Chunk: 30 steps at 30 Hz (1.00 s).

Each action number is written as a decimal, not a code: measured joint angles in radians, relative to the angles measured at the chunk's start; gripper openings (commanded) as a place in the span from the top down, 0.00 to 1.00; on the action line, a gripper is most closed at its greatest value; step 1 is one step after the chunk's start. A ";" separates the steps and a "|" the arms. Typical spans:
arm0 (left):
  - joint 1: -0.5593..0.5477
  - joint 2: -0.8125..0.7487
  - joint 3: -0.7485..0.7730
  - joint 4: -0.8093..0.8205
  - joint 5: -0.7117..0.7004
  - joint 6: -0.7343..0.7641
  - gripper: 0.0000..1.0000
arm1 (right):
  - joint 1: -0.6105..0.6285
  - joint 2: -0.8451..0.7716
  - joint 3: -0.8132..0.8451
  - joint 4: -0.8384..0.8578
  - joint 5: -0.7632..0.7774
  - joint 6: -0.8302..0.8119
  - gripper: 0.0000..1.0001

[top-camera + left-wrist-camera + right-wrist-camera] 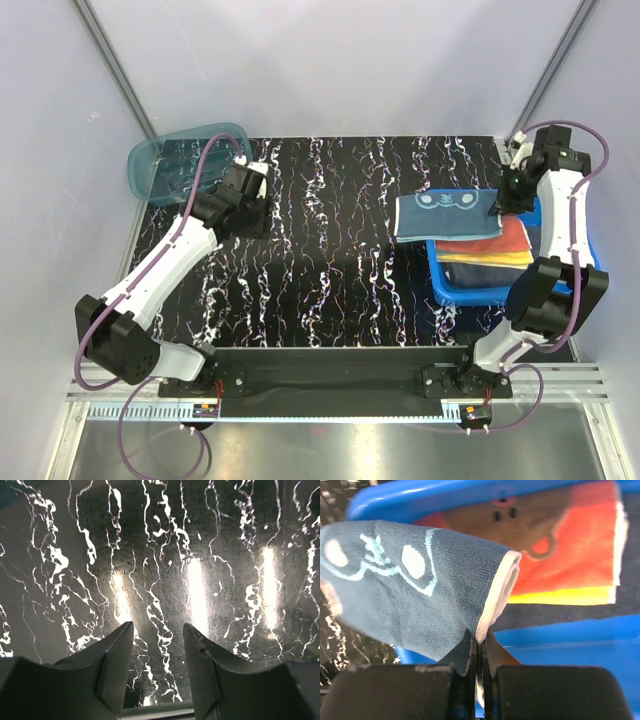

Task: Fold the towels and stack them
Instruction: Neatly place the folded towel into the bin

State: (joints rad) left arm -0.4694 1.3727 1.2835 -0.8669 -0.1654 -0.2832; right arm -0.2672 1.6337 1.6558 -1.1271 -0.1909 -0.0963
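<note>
Over back rim of blue bin, my right tool clenched on white hem of teal towel; cloth hangs partly outside bin. Inside bin lie orange-red towel, yellow towel, flat. Should lift teal towel clear of rim, lay flat in bin on other towels. My left tool, far left of bin, released, empty; could pin corner.

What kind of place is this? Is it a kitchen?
Not a kitchen: it looks like a robot test booth. A left arm and a right arm are bolted to a black table inside plain white walls, and the right tool grips a blue towel by a blue bin.
</note>
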 measured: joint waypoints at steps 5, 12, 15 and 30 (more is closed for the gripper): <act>0.000 0.000 0.024 -0.011 0.000 0.000 0.50 | -0.072 0.042 0.007 -0.016 0.023 -0.029 1.00; 0.000 0.026 0.077 -0.031 0.008 0.000 0.50 | -0.114 0.109 0.052 -0.018 0.063 -0.064 1.00; 0.000 0.050 0.116 -0.048 0.023 -0.001 0.50 | -0.117 0.129 0.056 -0.012 0.078 -0.085 1.00; 0.000 0.096 0.174 -0.056 0.042 0.000 0.50 | -0.130 0.292 0.140 0.057 0.229 -0.066 0.00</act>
State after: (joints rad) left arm -0.4694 1.4689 1.4578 -0.9230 -0.1238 -0.2836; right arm -0.3977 1.9255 1.7954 -1.0698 0.0376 -0.1627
